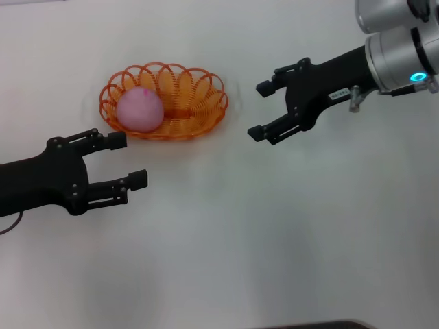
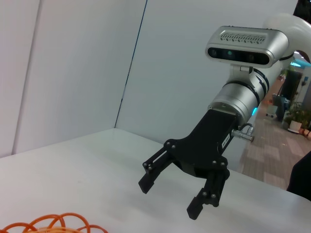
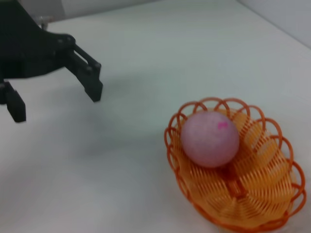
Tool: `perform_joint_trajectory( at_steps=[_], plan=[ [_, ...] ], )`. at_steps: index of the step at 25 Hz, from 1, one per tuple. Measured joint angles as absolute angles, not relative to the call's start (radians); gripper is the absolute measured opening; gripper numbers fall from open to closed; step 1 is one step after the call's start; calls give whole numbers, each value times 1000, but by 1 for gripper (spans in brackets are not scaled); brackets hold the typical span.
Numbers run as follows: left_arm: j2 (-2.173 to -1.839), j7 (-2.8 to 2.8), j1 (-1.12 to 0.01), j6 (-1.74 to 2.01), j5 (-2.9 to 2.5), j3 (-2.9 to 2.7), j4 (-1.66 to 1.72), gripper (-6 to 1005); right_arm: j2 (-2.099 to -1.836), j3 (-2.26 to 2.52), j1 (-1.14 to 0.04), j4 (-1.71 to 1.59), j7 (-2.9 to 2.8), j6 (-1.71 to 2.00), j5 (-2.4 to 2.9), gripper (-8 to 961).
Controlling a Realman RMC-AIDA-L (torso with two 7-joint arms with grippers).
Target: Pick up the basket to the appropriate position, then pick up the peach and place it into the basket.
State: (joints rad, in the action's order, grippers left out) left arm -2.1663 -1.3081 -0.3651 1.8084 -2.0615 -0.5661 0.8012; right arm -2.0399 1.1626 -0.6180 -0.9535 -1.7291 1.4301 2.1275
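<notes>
The peach (image 1: 140,108) sits inside the basket (image 1: 199,103), toward its left end, on the white bench (image 1: 274,233). The left gripper (image 1: 127,160) hovers just beside the basket, jaws spread and empty. The right gripper (image 1: 260,110) hangs near its other side, jaws apparently spread too.

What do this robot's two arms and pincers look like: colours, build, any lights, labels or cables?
Both end in matte black two-fingered pincers with linkage fingers and blocky tips. The left pincer sits on a black forearm with a thin dark cable at its rear. The right pincer joins a silver-grey cylindrical arm with a glowing cyan ring, a small white label and a metal fitting; a silver camera bar sits above its wrist.
</notes>
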Motion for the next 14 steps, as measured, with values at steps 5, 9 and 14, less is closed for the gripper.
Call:
perform_joint_trajectory(
  at_steps=[5,9,14],
  plan=[
    [-2167,-1318,-367,1805,-2062,-566,801,828,-2052,1119,-578,-993,-1689,1446,2131,931],
    [-2168,-1319,-367,1794,-2062,-565,799,828,-2075,999,-521,-1031,-1605,1517,2111,932],
    [-2168,-1319,-368,1780,-2062,-564,786,828,-2082,833,-440,-1006,-1473,1610,2012,932]
  ],
)
